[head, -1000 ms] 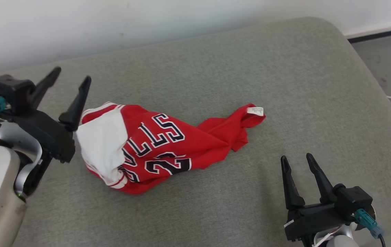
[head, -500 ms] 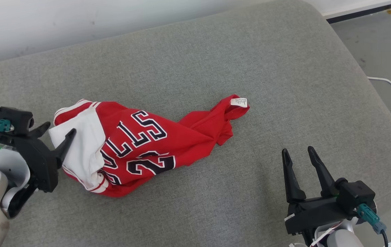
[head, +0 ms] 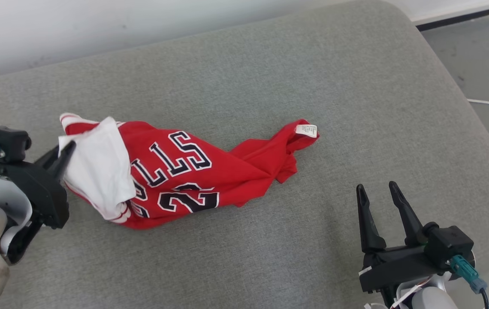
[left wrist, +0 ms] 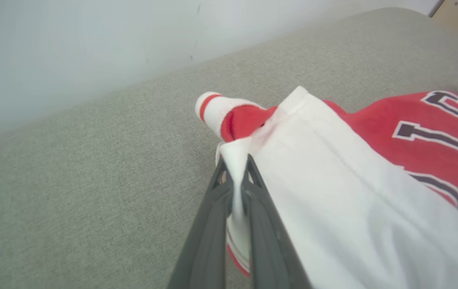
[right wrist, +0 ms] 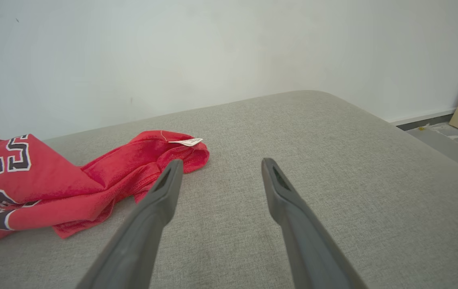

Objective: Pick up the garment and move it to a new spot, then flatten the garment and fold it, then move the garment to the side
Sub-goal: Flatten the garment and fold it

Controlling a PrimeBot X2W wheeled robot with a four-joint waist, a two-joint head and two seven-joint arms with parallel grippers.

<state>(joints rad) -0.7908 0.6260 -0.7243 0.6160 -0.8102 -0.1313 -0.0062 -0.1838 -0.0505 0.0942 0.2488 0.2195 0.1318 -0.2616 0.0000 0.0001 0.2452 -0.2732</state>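
Pinching the white edge of a crumpled red jersey [head: 184, 176], the robot's left gripper [head: 67, 148] had its fingers [left wrist: 209, 224] pressed together on the cloth, which passed between them in the left wrist view. The jersey lay heaped on a grey cushion [head: 270, 73], left of centre. Its long axis ran from the gripped white end at the robot's left across to a tapered red end carrying a small white label [head: 306, 130]. The right gripper [head: 376, 189] hovered above the cushion, fingers apart and empty, well clear of the cloth though nearer the label end. Any lift to a new spot looked set to fall to the left arm, with the jersey's length trailing rightward.
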